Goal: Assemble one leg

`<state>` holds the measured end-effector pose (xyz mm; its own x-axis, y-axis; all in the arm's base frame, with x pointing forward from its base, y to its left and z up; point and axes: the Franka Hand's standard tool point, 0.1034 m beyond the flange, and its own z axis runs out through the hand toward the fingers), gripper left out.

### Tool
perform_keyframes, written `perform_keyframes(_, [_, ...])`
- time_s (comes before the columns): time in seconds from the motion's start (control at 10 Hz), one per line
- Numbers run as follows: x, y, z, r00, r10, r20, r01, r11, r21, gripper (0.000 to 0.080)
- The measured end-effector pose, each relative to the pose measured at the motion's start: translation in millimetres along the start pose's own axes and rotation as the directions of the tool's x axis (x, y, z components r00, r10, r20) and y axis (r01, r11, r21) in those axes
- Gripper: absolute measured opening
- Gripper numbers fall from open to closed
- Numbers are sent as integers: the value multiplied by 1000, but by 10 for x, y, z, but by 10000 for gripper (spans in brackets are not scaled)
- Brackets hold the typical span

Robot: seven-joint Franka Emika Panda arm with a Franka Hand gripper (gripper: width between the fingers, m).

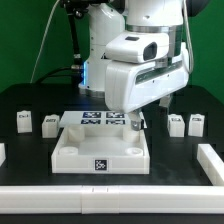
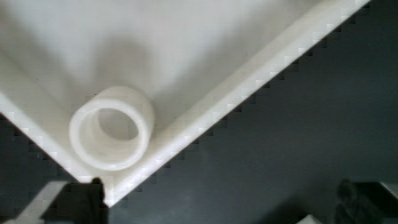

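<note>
So the hand [image 2: 217, 198] is hovering right over a corner of the big white tray piece [image 1: 75, 152], looking down at its round socket [image 2: 111, 126], around the middle of the table [image 1: 25, 142]. Its fingers [image 2: 71, 198] are sitting wide apart and gripping nothing. Two legs [image 1: 20, 120] are lying loose toward the table's edge on the exterior view's left. Two more are sitting toward the edge on the exterior view's right. The marker board [image 1: 92, 120] is lying just behind the tray piece.
</note>
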<state>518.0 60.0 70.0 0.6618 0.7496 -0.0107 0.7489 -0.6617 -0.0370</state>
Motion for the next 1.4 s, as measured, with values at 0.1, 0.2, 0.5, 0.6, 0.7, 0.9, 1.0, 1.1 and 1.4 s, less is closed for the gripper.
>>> perform_keyframes(0.1, [0,1,0,1000,1,0,-1,1000,0,650])
perform_keyframes(0.2, [-1,1,0,1000,1,0,-1,1000,0,650])
perform_keyframes(0.5, [-1,1,0,1000,0,0,0,1000,0,650])
perform_keyframes(0.6, [-1,1,0,1000,0,0,0,1000,0,650])
perform_keyframes(0.7, [-1,2,0,1000,-1,0,1,1000,0,650])
perform_keyframes(0.9, [-123,-18,61,989,-145,7,145,989,4,650])
perform_keyframes(1.0, [-216,-23,104,974,-227,14,227,974,16,650])
perform_keyframes(1.1, [-296,-40,147,959,-284,19,284,959,29,650])
perform_keyframes(1.4, [-553,-42,196,871,-490,40,487,871,62,650])
